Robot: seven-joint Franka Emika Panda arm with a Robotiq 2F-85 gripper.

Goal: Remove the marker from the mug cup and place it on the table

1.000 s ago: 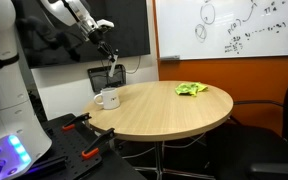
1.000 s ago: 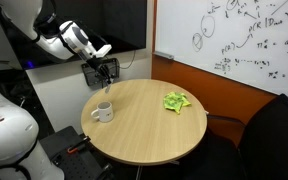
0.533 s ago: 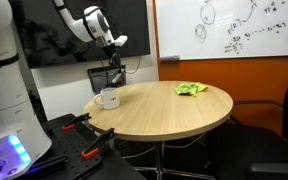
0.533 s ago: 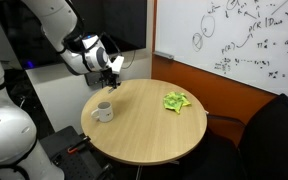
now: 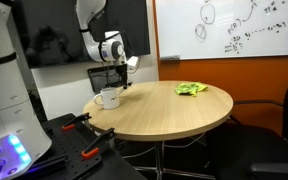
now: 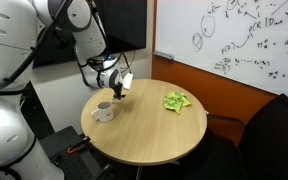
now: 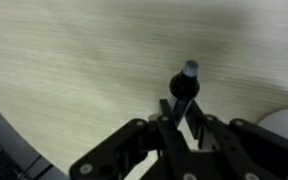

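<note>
The claw (image 7: 181, 112) is clamped on the marker (image 7: 184, 85), holding it over the pale, round wooden table (image 5: 169, 118), close beside the white mug (image 5: 109, 98). A green cloth (image 5: 192, 90) lies farther across. Behind, a scribbled whiteboard (image 5: 234, 28) hangs above an orange wall (image 5: 254, 75).

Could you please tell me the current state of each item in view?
marker: out of the mug, gripped in the hand, over the table.
hand: shut on the marker.
mug: upright on the table, no marker in it.
green cloth: crumpled, lying on the table.
</note>
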